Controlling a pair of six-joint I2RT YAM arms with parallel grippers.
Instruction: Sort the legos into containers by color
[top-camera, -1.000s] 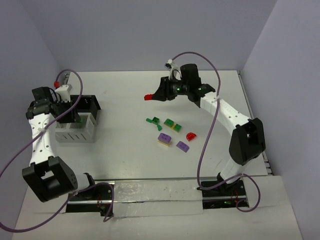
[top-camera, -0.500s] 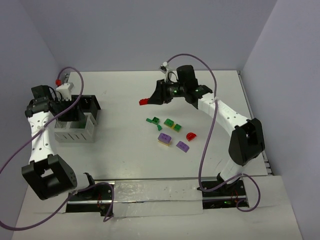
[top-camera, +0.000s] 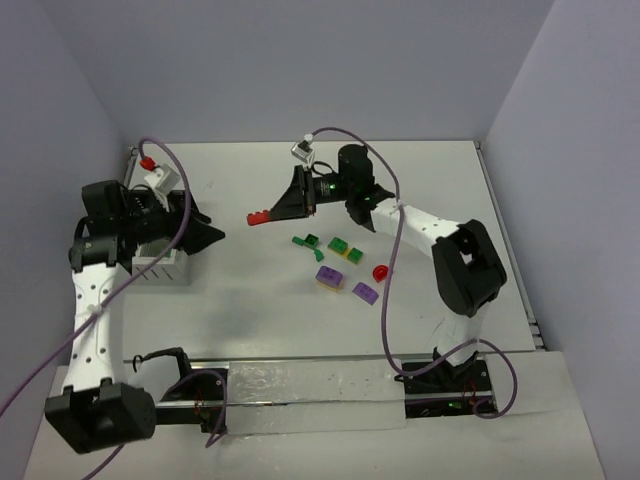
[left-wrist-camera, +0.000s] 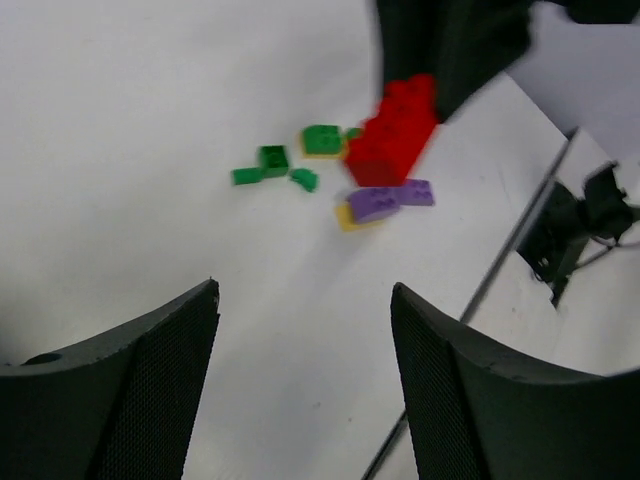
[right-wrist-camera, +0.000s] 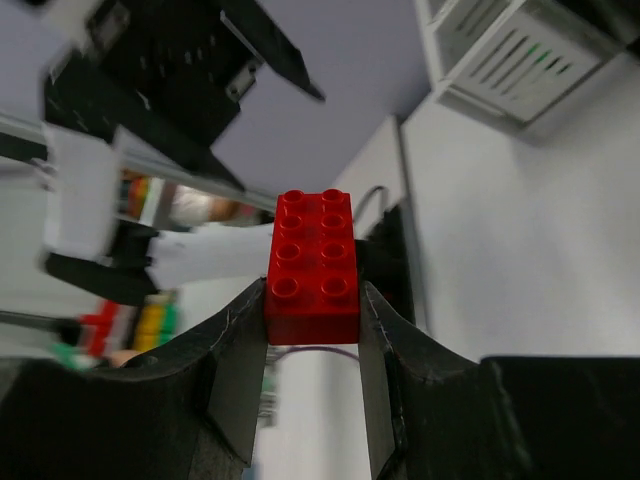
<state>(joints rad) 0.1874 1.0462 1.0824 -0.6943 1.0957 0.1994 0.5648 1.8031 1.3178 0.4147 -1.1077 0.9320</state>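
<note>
We pinch a red eight-stud brick (right-wrist-camera: 312, 262) in our right gripper (right-wrist-camera: 312, 295); our left gripper (left-wrist-camera: 305, 300) gapes wide, empty.

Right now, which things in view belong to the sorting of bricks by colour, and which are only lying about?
Belong: red studded plastic brick in the right tool; green plastic pieces; green-on-yellow brick; purple-on-yellow brick; purple brick; red half-round brick; white slatted plastic box.
Lying about: purple cables; shiny metal strip at the near edge.
</note>
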